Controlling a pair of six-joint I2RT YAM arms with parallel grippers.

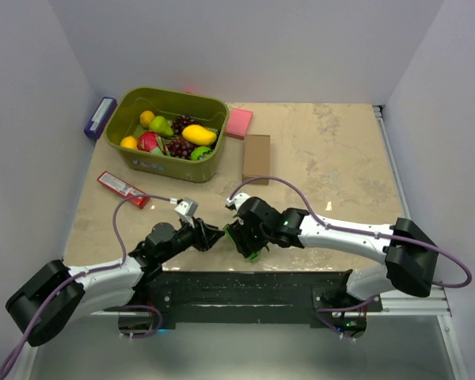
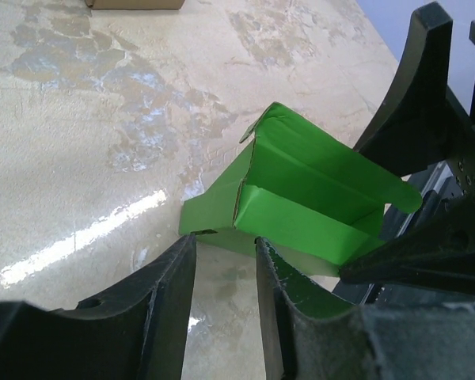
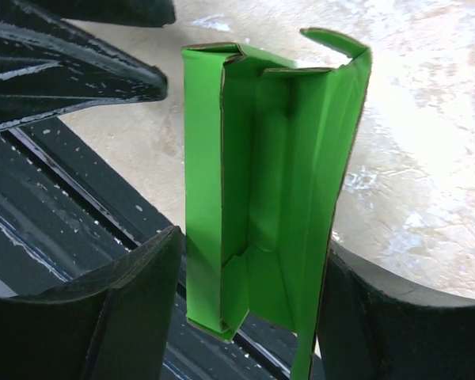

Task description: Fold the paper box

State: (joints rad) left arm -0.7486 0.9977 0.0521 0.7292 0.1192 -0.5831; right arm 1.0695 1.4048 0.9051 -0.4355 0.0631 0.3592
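Right gripper (image 3: pixel 253 241) jaws are open around the paper box (image 3: pixel 269 158), which is upright over the near edge of the table (image 3: pixel 427 158). Left gripper (image 2: pixel 223 245) jaws are parted, at a corner of it. Side walls are raised; end flaps and tabs are judged not yet tucked.

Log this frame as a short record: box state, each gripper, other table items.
paper box: partly folded, open trough, end flaps loose
right gripper: straddles the box, fingers against both side walls, not yet gripping it
left gripper: fingers apart at a box corner, grip unclear
farther back: fruit basket, brown box, pink pad
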